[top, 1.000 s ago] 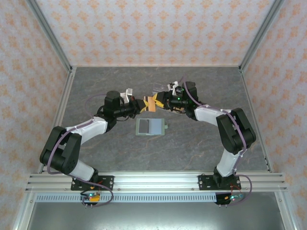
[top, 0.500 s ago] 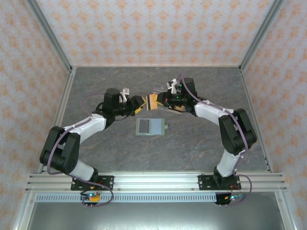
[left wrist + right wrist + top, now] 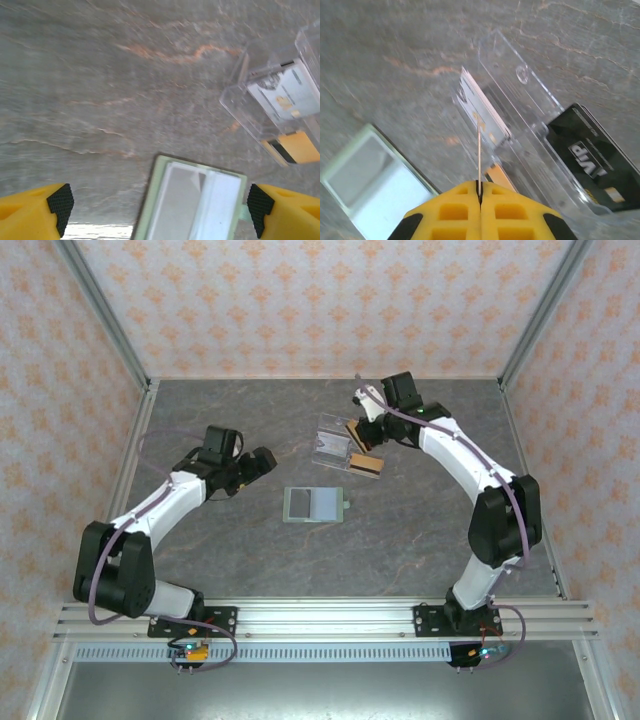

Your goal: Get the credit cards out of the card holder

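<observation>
The pale green card holder (image 3: 314,504) lies open and flat on the table, its blue-grey inner faces up (image 3: 195,200) (image 3: 375,185). My right gripper (image 3: 356,432) (image 3: 479,192) is shut on a thin card (image 3: 479,150), seen edge-on, above the clear acrylic stand (image 3: 333,443) (image 3: 520,120). A pale card (image 3: 282,95) stands in the stand. An orange card (image 3: 300,146) and a black card (image 3: 592,165) lie beside it. My left gripper (image 3: 262,462) (image 3: 160,205) is open with nothing between its fingers, hovering left of the holder.
Metal frame rails (image 3: 320,618) run along the near edge, and patterned walls (image 3: 320,310) close the back and sides. Grey stone tabletop (image 3: 240,540) stretches around the holder.
My left gripper opened, let go of the card and drew back to the left. My right gripper closed on the card and carried it back and right, over the acrylic stand.
</observation>
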`<state>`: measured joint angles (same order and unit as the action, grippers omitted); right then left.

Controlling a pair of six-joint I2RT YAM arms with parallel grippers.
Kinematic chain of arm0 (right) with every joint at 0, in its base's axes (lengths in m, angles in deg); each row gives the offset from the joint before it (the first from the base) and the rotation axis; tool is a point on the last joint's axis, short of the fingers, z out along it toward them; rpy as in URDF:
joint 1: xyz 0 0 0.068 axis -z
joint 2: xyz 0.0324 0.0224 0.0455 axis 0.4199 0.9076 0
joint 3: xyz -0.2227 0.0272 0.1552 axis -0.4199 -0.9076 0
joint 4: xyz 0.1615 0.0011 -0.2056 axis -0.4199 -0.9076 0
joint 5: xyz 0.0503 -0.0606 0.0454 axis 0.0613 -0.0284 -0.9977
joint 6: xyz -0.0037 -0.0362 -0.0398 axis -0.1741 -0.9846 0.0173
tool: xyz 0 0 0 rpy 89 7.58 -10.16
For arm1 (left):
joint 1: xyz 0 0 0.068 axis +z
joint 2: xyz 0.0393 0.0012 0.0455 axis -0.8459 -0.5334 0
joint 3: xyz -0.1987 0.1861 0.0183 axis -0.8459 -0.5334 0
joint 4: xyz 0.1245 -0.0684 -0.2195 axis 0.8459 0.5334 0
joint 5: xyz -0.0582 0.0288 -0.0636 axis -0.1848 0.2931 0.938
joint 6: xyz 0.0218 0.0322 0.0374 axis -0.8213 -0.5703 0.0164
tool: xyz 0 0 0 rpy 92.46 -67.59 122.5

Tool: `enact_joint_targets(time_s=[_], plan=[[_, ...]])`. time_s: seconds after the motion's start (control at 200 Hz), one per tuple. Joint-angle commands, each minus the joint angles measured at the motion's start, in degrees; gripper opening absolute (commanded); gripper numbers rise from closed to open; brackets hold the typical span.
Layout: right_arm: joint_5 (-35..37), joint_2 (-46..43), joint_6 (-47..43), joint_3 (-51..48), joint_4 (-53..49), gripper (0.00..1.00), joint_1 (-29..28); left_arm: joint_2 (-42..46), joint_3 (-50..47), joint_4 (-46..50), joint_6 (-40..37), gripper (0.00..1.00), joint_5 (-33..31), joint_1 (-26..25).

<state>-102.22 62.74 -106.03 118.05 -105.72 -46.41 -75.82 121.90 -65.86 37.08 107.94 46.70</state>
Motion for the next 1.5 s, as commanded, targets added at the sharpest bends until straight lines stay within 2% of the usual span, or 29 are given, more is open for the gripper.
enact_joint_targets(time_s=[0.0, 0.075, 0.3, 0.525, 0.821, 1.196, 1.496], plan=[[3.6, 0.1, -18.0, 2.7, -9.6, 0.0, 0.1, 2.5, 0.5, 5.5, -4.1, 0.96, -5.7, 1.0], [3.2, 0.2, -21.9, 2.1, -9.6, 0.0, 0.1, 3.1, 0.1, 5.7, -4.6, 1.0, -5.7, 1.2], [4.7, 4.0, -26.9, 4.8, -12.8, 0.0, 0.1, 3.0, 0.2, 6.0, -4.7, 1.0, -4.7, 1.2], [7.2, 8.8, -28.0, 7.3, -13.6, 0.0, 0.1, 1.9, -0.1, 5.6, -4.5, 1.0, -3.3, 1.2], [7.0, 15.7, -29.0, 13.2, -17.8, 0.01, 0.1, 1.9, -0.6, 6.4, -6.0, 1.0, -3.9, 1.3], [6.4, 18.6, -30.6, 14.5, -19.5, 0.02, 0.1, 0.9, -0.1, 6.3, -6.0, 1.0, -2.7, 1.3], [7.2, 19.5, -30.0, 14.6, -18.5, 0.11, 0.1, 0.7, -0.4, 6.1, -6.0, 1.0, -2.2, 1.3]])
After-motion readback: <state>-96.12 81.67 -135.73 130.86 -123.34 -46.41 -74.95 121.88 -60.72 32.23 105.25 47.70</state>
